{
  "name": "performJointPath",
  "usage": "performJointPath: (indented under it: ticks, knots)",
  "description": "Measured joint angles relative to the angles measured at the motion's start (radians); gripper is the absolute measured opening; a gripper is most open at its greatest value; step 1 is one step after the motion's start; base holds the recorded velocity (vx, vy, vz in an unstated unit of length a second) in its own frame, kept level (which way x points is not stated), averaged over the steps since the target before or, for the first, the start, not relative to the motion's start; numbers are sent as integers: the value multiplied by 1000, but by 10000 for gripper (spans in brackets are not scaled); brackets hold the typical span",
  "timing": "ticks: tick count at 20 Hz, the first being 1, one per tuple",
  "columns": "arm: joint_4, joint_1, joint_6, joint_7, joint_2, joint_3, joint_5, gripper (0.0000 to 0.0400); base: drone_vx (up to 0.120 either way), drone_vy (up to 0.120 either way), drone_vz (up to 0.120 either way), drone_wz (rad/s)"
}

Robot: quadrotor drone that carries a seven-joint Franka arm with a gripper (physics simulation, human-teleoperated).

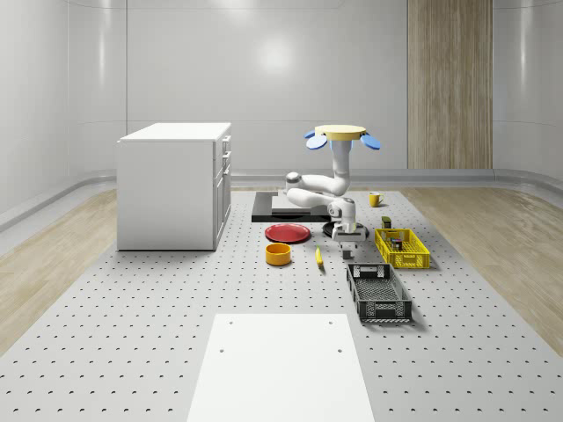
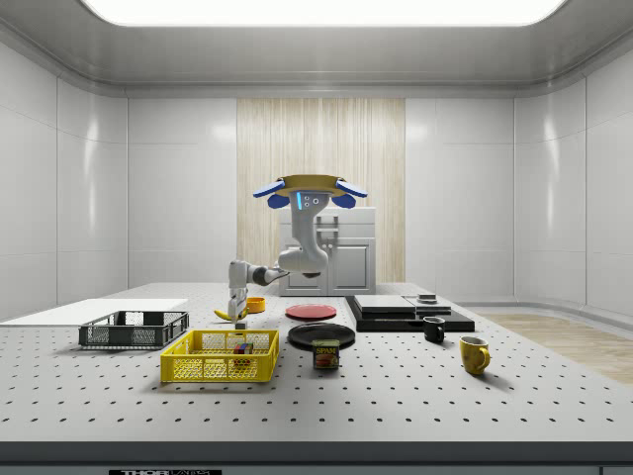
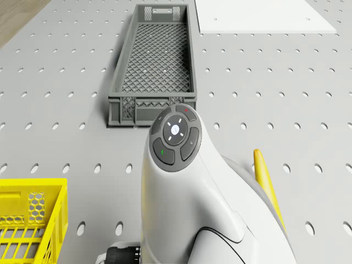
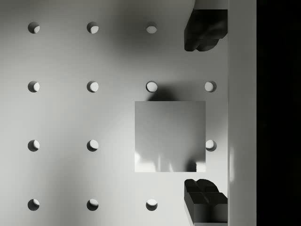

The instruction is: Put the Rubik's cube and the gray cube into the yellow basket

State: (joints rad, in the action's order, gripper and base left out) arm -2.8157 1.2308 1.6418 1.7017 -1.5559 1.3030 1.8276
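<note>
Bystander objects spread across a perforated table [image 1: 132, 308], seen as I worked.

A white cabinet [image 1: 173, 186] stood at the whole-scene view's left. A red plate [image 1: 288, 233] lay near the middle, with an orange bowl [image 1: 278, 254] just in front of it and a banana [image 1: 318, 257] beside the bowl. A dark gray crate [image 1: 378, 294] sat nearer the camera, and a white board [image 1: 280, 367] lay flat nearest of all. In the side view, a black plate [image 2: 321, 334], a small can [image 2: 326, 354], a black mug [image 2: 433, 330] and a yellow mug [image 2: 474, 354] rested apart from one another.
</note>
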Motion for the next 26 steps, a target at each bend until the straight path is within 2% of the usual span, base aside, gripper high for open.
performJointPath:
  ticks: [13,17,26]
  knots:
    - [0,0,0,0,0,0,0,400,-12,-12,0,0]
    - [0,0,0,0,0,0,0,400,0,0,-90,0]
    - [0,0,0,0,0,0,0,400,0,-18,0,0]
